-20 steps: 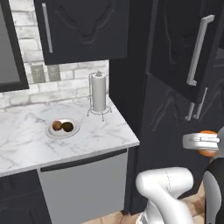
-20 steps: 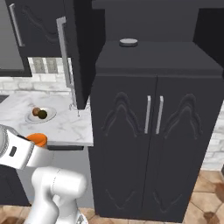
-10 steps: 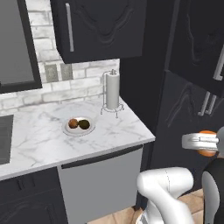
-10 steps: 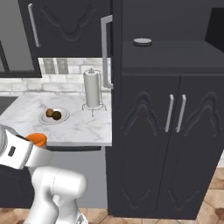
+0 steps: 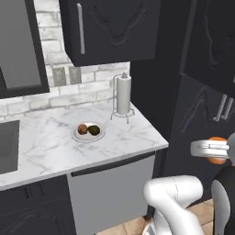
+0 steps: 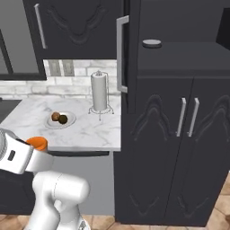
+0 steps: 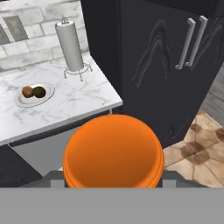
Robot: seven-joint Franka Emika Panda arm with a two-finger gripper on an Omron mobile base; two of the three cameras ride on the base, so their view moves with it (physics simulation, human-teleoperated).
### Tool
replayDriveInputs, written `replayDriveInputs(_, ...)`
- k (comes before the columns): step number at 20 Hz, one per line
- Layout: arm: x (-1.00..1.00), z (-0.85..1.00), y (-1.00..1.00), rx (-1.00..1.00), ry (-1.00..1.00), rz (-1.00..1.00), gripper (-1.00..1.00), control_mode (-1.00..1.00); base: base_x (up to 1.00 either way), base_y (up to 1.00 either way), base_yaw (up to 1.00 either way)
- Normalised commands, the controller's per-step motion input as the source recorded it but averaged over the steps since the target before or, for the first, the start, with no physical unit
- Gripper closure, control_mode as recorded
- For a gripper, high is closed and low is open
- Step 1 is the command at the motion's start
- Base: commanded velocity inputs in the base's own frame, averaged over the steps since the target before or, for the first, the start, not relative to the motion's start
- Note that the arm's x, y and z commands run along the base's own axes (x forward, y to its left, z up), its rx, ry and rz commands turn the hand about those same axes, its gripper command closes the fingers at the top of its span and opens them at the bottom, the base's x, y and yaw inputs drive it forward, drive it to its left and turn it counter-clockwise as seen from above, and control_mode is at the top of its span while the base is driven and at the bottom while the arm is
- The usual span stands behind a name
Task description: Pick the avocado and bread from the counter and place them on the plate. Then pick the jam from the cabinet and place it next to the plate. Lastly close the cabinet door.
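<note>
Base/cams shifted, prob. leftward: plate [image 5: 88, 132] w/ food now nearer frame centre.

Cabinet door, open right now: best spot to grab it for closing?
Probably the long bar handle on the cabinet door, at mid-length. It runs vertically and stands off the panel, so close the fingers across it, coming from the counter side it faces.
</note>
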Motion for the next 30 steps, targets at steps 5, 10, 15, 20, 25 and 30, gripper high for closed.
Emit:
replayDriveInputs(5, 0.0, 0.0, 0.0, 0.0, 0.0, 0.0, 1.0, 1.0, 0.45, 0.3, 0.0)
replayDriveInputs(10, 0.0, 0.0, 0.0, 0.0, 0.0, 0.0, 1.0, 1.0, 0.41, 0.37, 0.02)
replayDriveInputs(15, 0.0, 0.0, 0.0, 0.0, 0.0, 0.0, 1.0, 1.0, 0.29, 0.36, 0.05)
replayDriveInputs(20, 0.0, 0.0, 0.0, 0.0, 0.0, 0.0, 1.0, 1.0, 0.09, 0.27, 0.09)
replayDriveInputs(25, 0.0, 0.0, 0.0, 0.0, 0.0, 0.0, 1.0, 1.0, 0.13, 0.24, 0.11)
replayDriveInputs(30, 0.0, 0.0, 0.0, 0.0, 0.0, 0.0, 1.0, 1.0, 0.21, 0.23, 0.13)
